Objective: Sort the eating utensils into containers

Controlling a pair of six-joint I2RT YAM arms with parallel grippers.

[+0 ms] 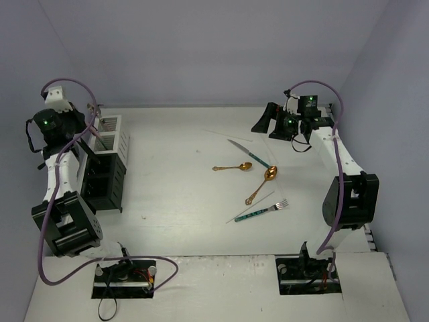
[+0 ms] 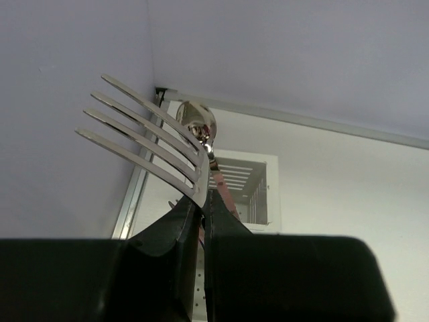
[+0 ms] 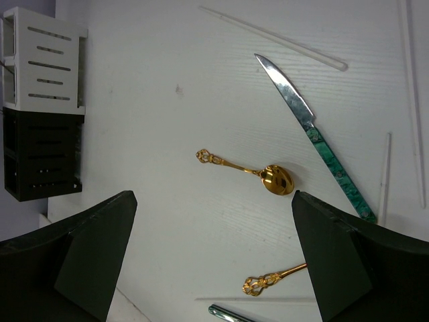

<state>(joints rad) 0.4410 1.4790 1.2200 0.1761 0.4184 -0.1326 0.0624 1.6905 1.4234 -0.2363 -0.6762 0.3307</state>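
My left gripper [image 2: 203, 198] is shut on a silver fork [image 2: 144, 134], whose tines stick up out of the jaws. Behind them shows a silver spoon [image 2: 200, 126] with a reddish handle; I cannot tell whether it is held too. This gripper [image 1: 94, 133] hangs over the white slatted container [image 1: 112, 131], with the black containers [image 1: 104, 180] just in front of it. My right gripper [image 3: 214, 258] stands open high above the table, at the back right [image 1: 267, 121]. Below it lie a teal-handled knife [image 3: 312, 131], a gold spoon [image 3: 251, 172] and a second gold spoon [image 3: 271, 280].
A teal-handled fork [image 1: 263, 210] and a thin stick [image 1: 255, 204] lie near the right arm's base side. More clear sticks [image 3: 275, 39] lie behind the knife. Purple cables loop over both arms. The walls stand close behind the containers.
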